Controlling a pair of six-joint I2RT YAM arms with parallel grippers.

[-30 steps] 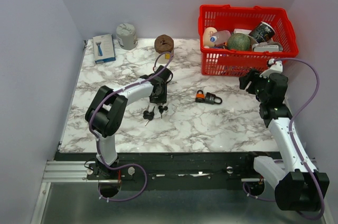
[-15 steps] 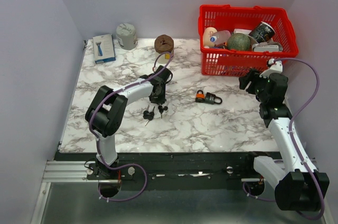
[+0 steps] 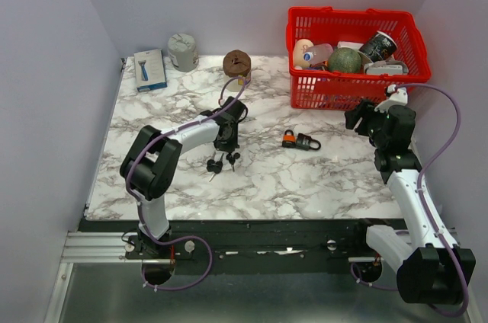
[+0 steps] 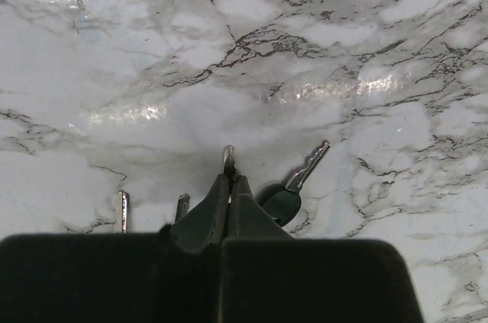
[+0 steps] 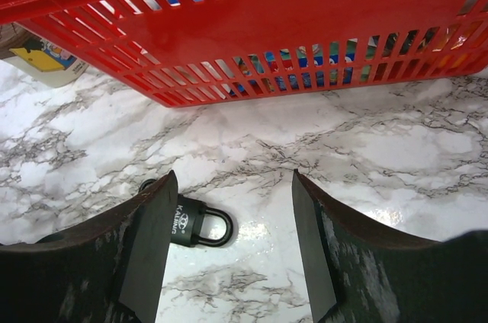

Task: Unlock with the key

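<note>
**Barely a pinch on the key, with the padlock well apart**

So the left hand (image 4: 229, 190) is squeezed fully together low over the table (image 4: 152, 49), and a thin sliver of metal pokes out between its tips. I take that sliver for the blade of the key (image 4: 228, 157), which would mean the hand has it by the blade and not by the head. The other keys (image 4: 292, 199) lie just beside the tips, one of them with a black head. I cannot tell whether a ring joins them to the pinched one.

The padlock (image 3: 302, 141) lies flat on the table, well apart to the right of the left hand, between the two arms. The right hand (image 5: 231, 193) hangs above the table near the red basket (image 5: 229, 26), spread wide with nothing in it. The padlock shows below it, untouched.

Several things could go wrong from here.
- **Slip:** the hold is thin and sits on the blade, so the key may swivel or slide out on the lift.
- **Drag:** if the keys are ringed together, their weight would pull the held one askew.
- **Too little blade:** gripped this way, the key has little blade free to enter the keyhole, so a regrip looks needed.
- **Loose padlock:** unless the right hand pins it, a push from the key would likely just slide it across the table.
</note>
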